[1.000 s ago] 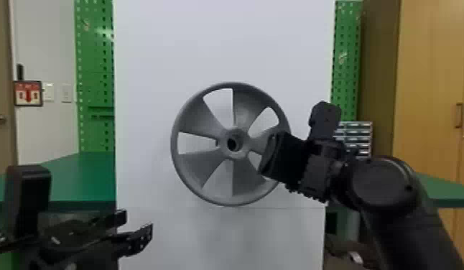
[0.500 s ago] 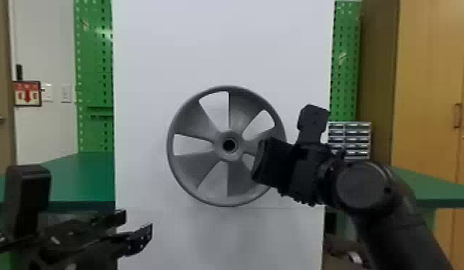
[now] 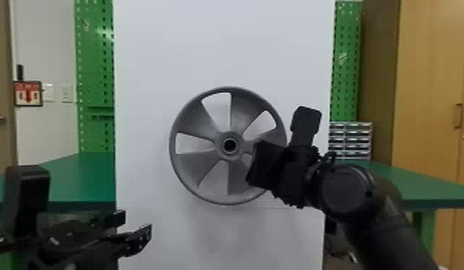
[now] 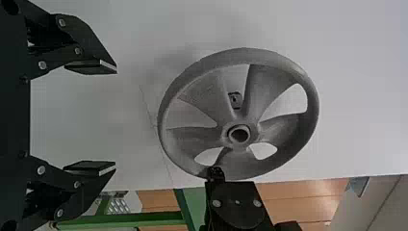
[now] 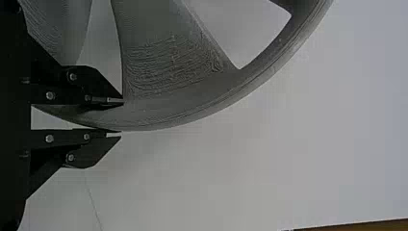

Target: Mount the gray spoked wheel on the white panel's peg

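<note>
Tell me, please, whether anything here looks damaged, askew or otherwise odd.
Nothing stands out: the gray wheel looks intact, its rim pinched in the right tool in front of the white panel, and I see no spill.

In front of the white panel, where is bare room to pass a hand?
Free: the panel above the wheel, and its strip between left edge and wheel, above the left end effector. Crowded: the wheel's right side, where the right end effector holds the rim.
</note>
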You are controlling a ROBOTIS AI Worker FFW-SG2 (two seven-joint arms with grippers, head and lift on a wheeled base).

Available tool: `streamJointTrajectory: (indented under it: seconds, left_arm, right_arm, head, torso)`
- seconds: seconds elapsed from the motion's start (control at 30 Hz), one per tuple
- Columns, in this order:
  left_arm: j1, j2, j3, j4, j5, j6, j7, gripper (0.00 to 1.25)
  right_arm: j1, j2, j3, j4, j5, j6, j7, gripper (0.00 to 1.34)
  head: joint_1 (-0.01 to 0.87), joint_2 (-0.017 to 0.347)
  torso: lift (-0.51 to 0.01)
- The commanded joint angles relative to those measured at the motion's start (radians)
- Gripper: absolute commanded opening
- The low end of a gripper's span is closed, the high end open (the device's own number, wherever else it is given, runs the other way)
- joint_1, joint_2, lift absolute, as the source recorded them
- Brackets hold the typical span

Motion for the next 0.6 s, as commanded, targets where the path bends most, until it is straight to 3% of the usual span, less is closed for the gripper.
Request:
streamJointTrajectory:
  seconds: [0.0, 0.57]
  left_arm:
    - [-0.001, 0.001, 0.0, 0.001, 0.0, 0.0, 0.0, 0.71]
    - [0.001, 0.003, -0.002, 0.001, 0.0, 0.0, 0.0, 0.71]
  right_arm:
    - [-0.009, 0.001, 0.0, 0.028, -0.001, -0.01, 0.001, 0.01]
    - [-0.014, 0.001, 0.035, 0.053, 0.004, -0.041, -0.034, 0.01]
  head:
    - [0.084, -0.008]
    - [0.084, -0.008]
  torso:
    - [-0.487]
    - [-0.487]
